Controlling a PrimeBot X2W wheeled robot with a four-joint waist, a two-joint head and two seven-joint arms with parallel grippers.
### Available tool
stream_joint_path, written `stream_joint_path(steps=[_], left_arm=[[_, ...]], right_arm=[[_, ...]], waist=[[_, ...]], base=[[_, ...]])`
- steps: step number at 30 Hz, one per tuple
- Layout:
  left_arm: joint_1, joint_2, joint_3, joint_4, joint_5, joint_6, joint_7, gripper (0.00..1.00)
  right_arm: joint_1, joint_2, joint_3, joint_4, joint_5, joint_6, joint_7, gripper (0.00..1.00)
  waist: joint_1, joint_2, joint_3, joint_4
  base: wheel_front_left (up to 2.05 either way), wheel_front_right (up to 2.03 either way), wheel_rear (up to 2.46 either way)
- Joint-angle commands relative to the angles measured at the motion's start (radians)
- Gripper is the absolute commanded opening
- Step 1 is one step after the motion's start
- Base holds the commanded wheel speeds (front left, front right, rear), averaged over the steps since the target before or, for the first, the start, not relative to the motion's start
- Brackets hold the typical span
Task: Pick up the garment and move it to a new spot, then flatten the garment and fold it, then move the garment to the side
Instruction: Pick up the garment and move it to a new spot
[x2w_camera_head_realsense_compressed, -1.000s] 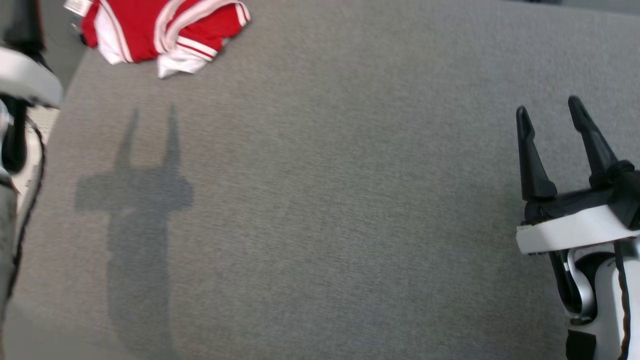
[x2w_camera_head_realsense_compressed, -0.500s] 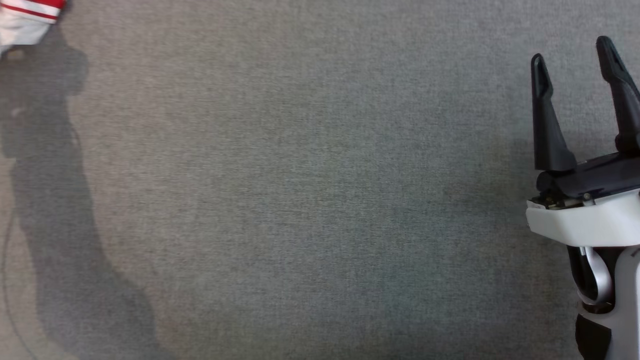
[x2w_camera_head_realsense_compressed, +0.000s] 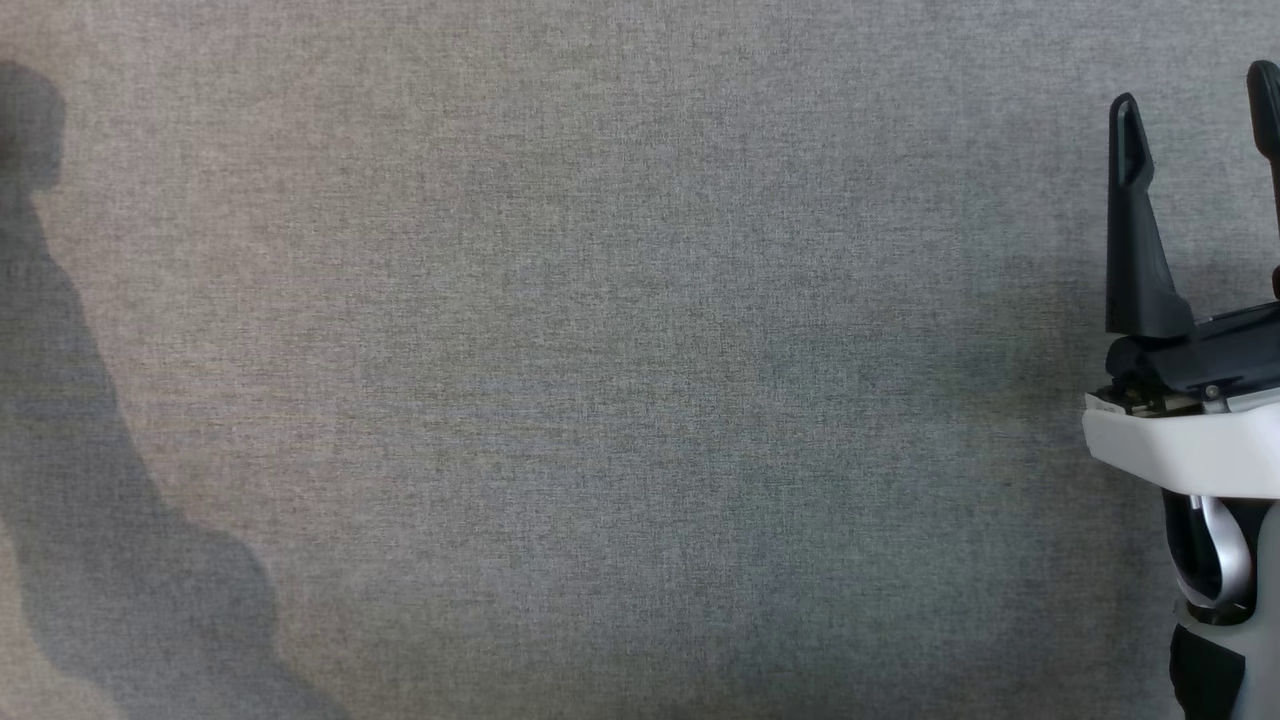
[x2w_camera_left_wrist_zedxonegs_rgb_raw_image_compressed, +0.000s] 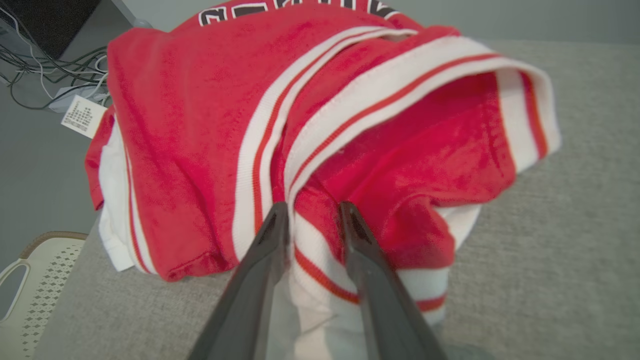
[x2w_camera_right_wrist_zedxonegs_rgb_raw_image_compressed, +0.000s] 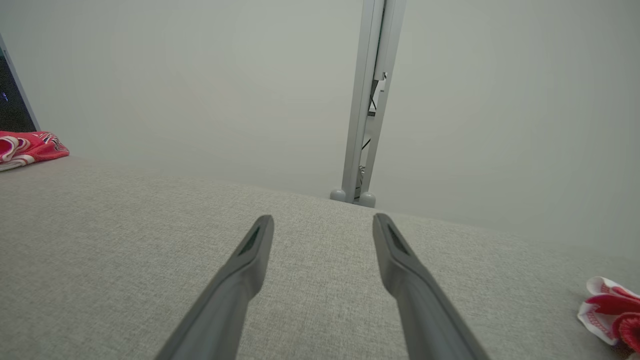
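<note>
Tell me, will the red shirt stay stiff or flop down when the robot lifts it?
Probably floppy: the red shirt lies bunched in soft folds on the grey surface. It looks light, being thin cloth. Since the left gripper straddles just one fold, the rest would likely dangle and unfold.

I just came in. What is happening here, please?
A two-armed robot is starting on a red and white garment that lies bunched at the edge of a grey table. The left gripper has its fingers on either side of a striped fold; whether it already pinches it, I cannot tell. The right gripper is open above bare table, holding nothing. Another small cloth, also red and white, lies apart on the table.
</note>
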Motion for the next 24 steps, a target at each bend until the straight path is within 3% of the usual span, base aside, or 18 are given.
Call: stream_joint_path(steps=[1,7,15,24], left_arm=[[-0.015,0.003,-0.008,0.014,0.006,0.002,-0.013,0.0],[-0.025,0.001,-0.031,0.027,0.021,-0.007,-0.062,0.0],[-0.049,-0.04,-0.061,0.019,0.023,-0.058,-0.092,0.0],[-0.063,-0.164,-0.149,-0.018,0.029,-0.125,-0.086,0.0]], right_arm=[[0.004,-0.001,-0.008,0.009,-0.005,0.0,-0.016,1.0],[0.018,0.001,0.001,0.052,0.004,0.0,-0.045,1.0],[0.05,0.003,-0.017,0.124,0.032,0.0,-0.078,1.0],[0.138,0.002,-0.029,0.231,0.106,0.0,-0.122,1.0]], waist=[[0.0,0.0,-0.014,0.002],[0.0,0.0,-0.093,0.003],[0.0,0.0,-0.247,-0.003],[0.0,0.0,-0.485,-0.037]], base=[[0.0,0.0,0.0],[0.0,0.0,0.0],[0.0,0.0,0.0],[0.0,0.0,0.0]])
